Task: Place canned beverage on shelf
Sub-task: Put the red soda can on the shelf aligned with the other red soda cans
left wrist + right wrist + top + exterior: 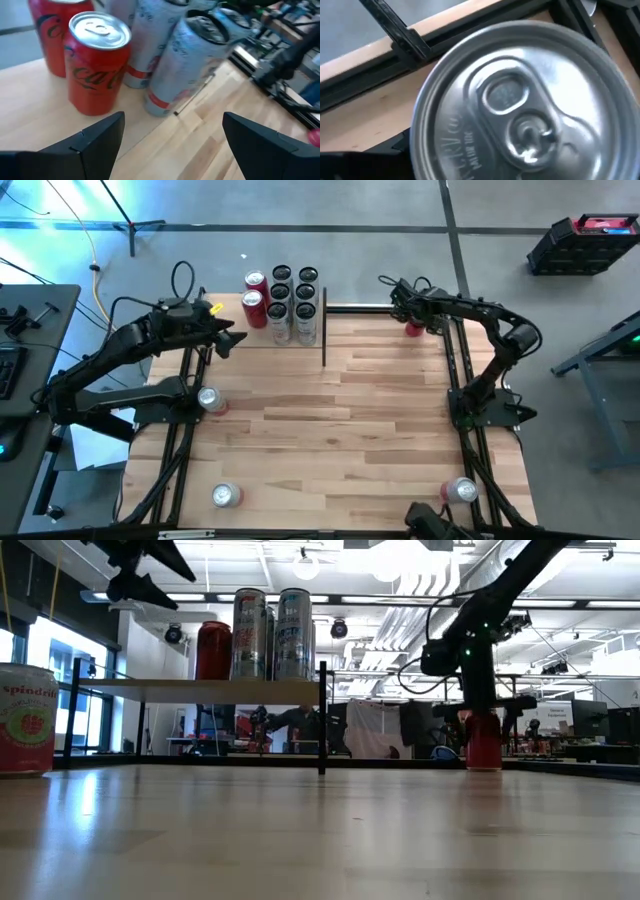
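The right gripper (pixel 412 323) is at the far right corner of the table (pixel 350 420), down over a red can (pixel 483 745) that stands upright on the tabletop. The right wrist view shows that can's silver top (pixel 520 107) filling the picture from directly above, with a dark finger (pixel 365 157) beside it; whether the fingers press on the can I cannot tell.

The left gripper (pixel 228 340) hovers with its fingers spread apart and empty, over the left end of the shelf (pixel 285 330) at the far left. On the shelf stand two red cans (pixel 97 60) and several tall silver cans (pixel 293 302).

Three more cans (pixel 212 400) stand on the table: one at the left edge, one near left, one near right.
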Controlling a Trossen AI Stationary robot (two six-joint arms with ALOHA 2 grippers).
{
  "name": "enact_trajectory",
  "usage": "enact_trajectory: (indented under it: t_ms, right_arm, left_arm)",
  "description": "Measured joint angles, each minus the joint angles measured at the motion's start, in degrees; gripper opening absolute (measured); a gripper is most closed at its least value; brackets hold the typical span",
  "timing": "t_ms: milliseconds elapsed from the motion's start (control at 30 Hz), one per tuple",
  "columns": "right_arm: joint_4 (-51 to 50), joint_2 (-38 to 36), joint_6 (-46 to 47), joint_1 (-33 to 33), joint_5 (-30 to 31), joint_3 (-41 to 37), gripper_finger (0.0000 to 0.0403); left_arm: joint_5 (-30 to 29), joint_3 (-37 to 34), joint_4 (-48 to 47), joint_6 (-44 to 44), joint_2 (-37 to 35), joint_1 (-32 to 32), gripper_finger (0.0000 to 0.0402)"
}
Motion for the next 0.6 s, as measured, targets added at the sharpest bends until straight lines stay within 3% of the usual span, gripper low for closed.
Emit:
enact_trajectory:
  t_ms: [200,600]
  right_arm:
    - [0.4,-0.1,-0.5,1.9,3.1,-0.6,0.0301]
    - [2.7,0.0,-4.7,1.1,5.2,0.5,0.0333]
  left_arm:
    - [-0.4,0.0,0.0,3.5,-2.9,0.0,0.0326]
    - [-3.5,0.0,0.1,2.7,-3.2,0.0,0.0326]
